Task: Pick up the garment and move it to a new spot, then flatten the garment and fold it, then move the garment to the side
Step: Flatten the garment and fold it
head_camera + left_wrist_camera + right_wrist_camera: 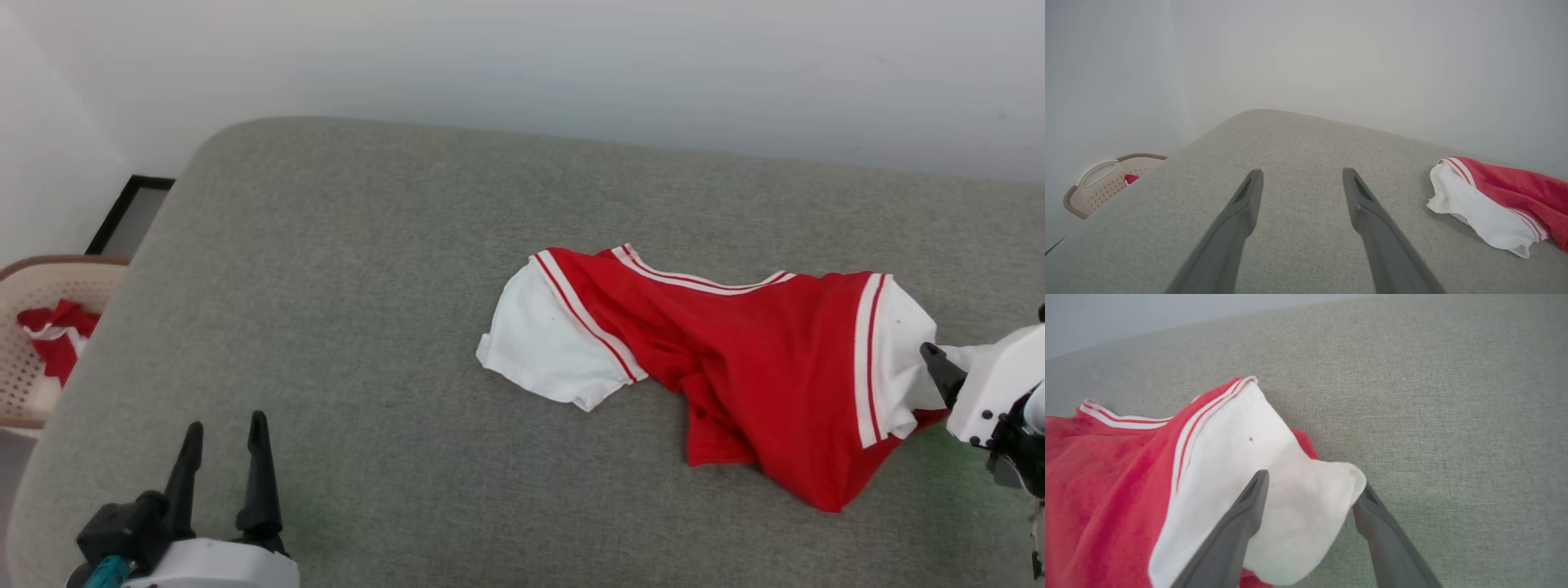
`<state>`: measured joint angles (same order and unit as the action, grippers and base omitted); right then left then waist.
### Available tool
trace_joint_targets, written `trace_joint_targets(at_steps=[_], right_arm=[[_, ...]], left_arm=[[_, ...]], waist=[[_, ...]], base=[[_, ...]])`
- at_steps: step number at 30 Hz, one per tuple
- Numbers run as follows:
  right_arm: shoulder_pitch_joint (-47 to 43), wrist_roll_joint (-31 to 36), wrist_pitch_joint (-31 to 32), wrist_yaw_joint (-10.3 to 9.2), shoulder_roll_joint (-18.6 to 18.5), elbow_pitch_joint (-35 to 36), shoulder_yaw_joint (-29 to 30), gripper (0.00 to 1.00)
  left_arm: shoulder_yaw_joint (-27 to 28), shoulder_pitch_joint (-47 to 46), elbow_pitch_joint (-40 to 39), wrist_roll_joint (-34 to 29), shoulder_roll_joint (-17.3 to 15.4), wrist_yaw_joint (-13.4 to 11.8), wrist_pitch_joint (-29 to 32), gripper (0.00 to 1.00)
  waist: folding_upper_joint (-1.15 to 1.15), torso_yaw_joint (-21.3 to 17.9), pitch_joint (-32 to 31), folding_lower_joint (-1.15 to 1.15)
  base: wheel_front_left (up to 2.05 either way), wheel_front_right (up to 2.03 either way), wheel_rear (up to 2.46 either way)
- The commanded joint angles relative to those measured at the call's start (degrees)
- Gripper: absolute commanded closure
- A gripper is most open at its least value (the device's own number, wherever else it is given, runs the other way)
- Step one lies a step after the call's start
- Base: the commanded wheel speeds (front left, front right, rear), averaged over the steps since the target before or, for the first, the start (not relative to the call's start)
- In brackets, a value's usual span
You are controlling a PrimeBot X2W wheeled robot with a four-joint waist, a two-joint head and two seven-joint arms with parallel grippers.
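The garment [751, 367], a red jersey with white short sleeves and red-white striped trim, lies crumpled and stretched sideways on the right half of the grey cushioned surface [367, 286]. Its letters are hidden. My right gripper [931, 359] is at its right sleeve. In the right wrist view the gripper [1314, 482] is open, and the white sleeve [1274, 465] of the garment [1106, 490] bulges between the two spread fingers. My left gripper [226, 423] rests open at the lower left, far from the cloth. Nothing sits between that gripper's [1303, 173] fingers, and the garment [1494, 204] lies off to its right.
A pale perforated basket [33, 327] stands beside the surface's left edge with a small red-and-white cloth lump [53, 335] inside; the left wrist view also shows this basket [1098, 183]. A black-framed panel [122, 212] leans by the wall. A pale wall runs behind the surface.
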<state>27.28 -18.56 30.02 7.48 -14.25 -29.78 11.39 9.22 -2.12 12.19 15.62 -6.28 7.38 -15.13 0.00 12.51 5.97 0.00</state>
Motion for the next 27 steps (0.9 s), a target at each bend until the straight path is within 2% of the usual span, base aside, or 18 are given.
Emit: trace_joint_targets(at_steps=[1,2,3,4,5,14,21,27], right_arm=[[1.22,0.54,1.06,0.02,-0.3,-1.02,-0.1,0.09],[1.61,0.37,1.68,0.02,-0.35,-1.48,-0.3,0.46],[2.06,0.46,2.26,0.02,-0.48,-1.93,-0.56,0.56],[2.46,0.67,2.66,0.02,-0.63,-2.29,-0.73,0.73],[2.68,1.01,3.25,0.02,-0.85,-2.74,-0.84,1.0],[4.05,1.17,6.78,0.02,-1.8,-3.54,-2.48,1.0],[5.11,0.33,7.82,0.02,-3.3,-1.2,-3.37,1.0],[4.82,0.19,9.04,0.02,-6.41,1.48,-1.84,1.0]], left_arm=[[-0.18,-0.73,0.27,0.25,-0.07,0.13,0.0,0.0],[-0.25,-0.84,0.37,0.28,-0.04,0.13,0.0,0.0],[-0.31,-0.93,0.44,0.28,-0.04,0.13,0.0,0.0],[-0.34,-1.02,0.49,0.24,-0.03,0.13,0.0,0.0],[-0.37,-1.11,0.56,0.24,-0.03,0.12,0.0,0.0],[-0.2,-1.18,0.9,0.23,0.22,0.13,0.0,0.0],[0.33,-0.97,0.92,0.17,0.44,0.13,0.0,0.0],[0.52,-0.68,0.44,0.14,0.57,0.12,0.0,0.0]], waist=[[0.0,0.74,0.54,0.0],[0.0,0.92,0.64,0.0],[0.0,1.07,0.72,0.0],[0.0,1.19,0.79,0.0],[0.0,1.32,0.84,0.0],[0.0,1.79,0.97,0.0],[0.0,1.41,0.8,0.0],[0.0,0.95,1.04,0.0]], base=[[0.0,0.0,0.0],[0.0,0.0,0.0],[0.0,0.0,0.0],[0.0,0.0,0.0],[0.0,0.0,0.0],[0.0,0.0,0.0],[0.0,0.0,0.0],[0.0,0.0,0.0]])
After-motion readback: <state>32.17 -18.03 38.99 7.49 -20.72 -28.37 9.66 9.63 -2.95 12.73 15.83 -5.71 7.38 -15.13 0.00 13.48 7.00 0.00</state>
